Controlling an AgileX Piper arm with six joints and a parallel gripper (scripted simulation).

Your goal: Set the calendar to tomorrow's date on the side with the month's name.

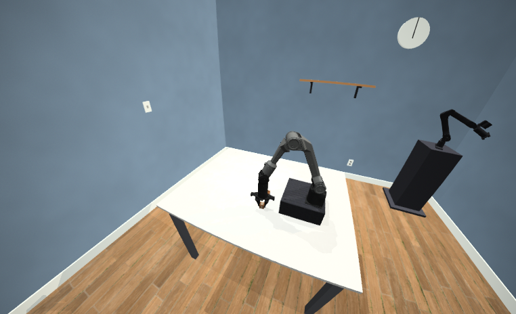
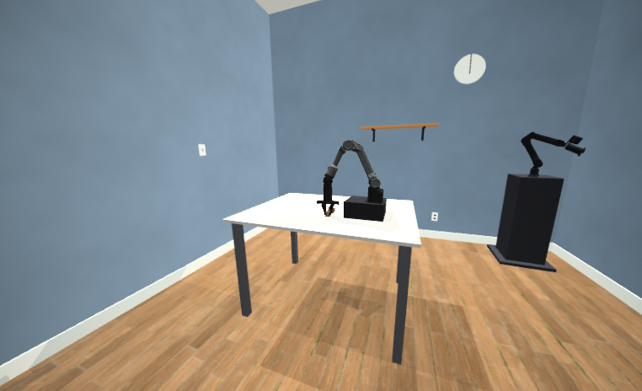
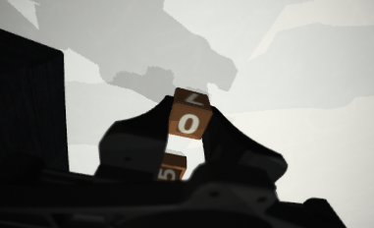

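In the wrist view my gripper [image 3: 187,110] is shut on a brown wooden cube [image 3: 189,114] that shows a white 0 toward the camera and a 7 on the face beyond it. A second brown cube [image 3: 171,169] with a 5 sits lower, behind the fingers and partly hidden by the gripper body. In the top view the gripper [image 1: 262,201] points down just above the white table, left of the arm's black base [image 1: 303,200]; the cubes are only a small brown speck there. In the exterior view the gripper [image 2: 328,208] is low over the table. I cannot make out the tray.
The arm's black base fills the left of the wrist view [image 3: 24,98], close beside the gripper. A black pedestal [image 1: 424,177] with a second small robot arm stands on the floor to the right of the table. A wall shelf [image 1: 336,83] hangs behind.
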